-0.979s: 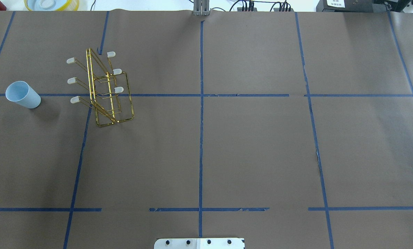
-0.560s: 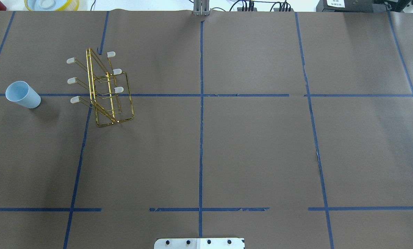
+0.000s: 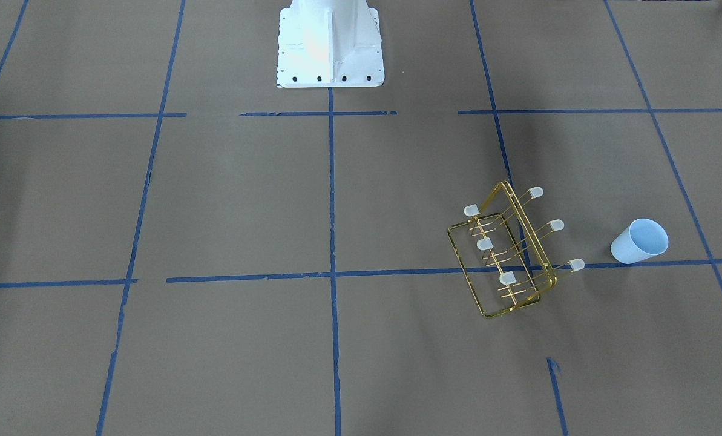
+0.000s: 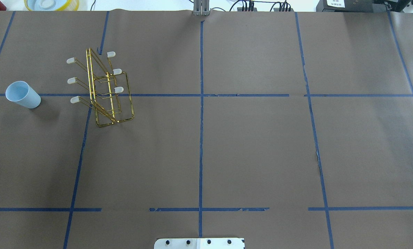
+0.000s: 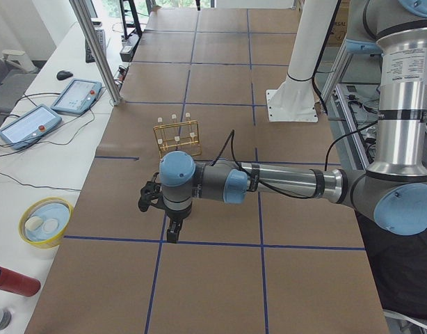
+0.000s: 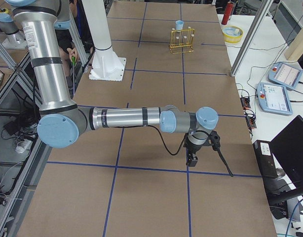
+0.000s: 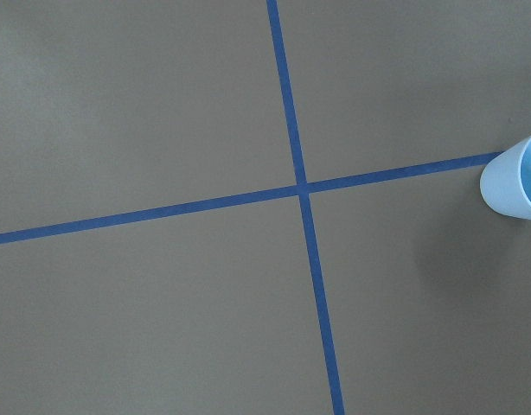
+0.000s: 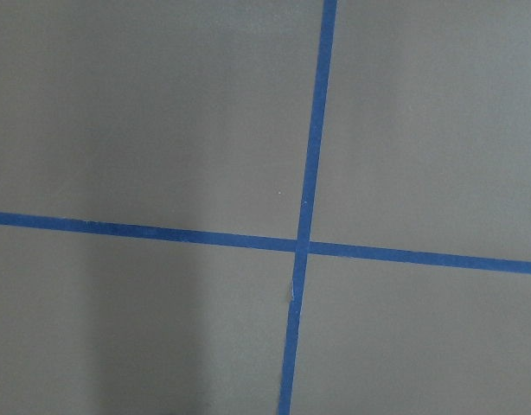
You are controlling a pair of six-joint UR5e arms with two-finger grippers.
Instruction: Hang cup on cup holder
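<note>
The pale blue cup (image 4: 22, 94) stands mouth up on the brown table at the far left, apart from the cup holder; it also shows in the front view (image 3: 639, 241) and at the right edge of the left wrist view (image 7: 516, 177). The gold wire cup holder (image 4: 104, 90) with white-capped prongs stands to the cup's right, empty (image 3: 506, 254). My left gripper (image 5: 173, 233) hangs above the table near the cup's end, seen only in the left side view. My right gripper (image 6: 192, 159) hangs over the table's other end. I cannot tell whether either is open or shut.
A yellow bowl (image 4: 50, 4) and a red cylinder (image 5: 12, 281) lie beyond the table's far edge. A metal post (image 5: 99, 49) and control tablets (image 5: 76, 95) stand there too. The robot's white base (image 3: 329, 42) is at the near edge.
</note>
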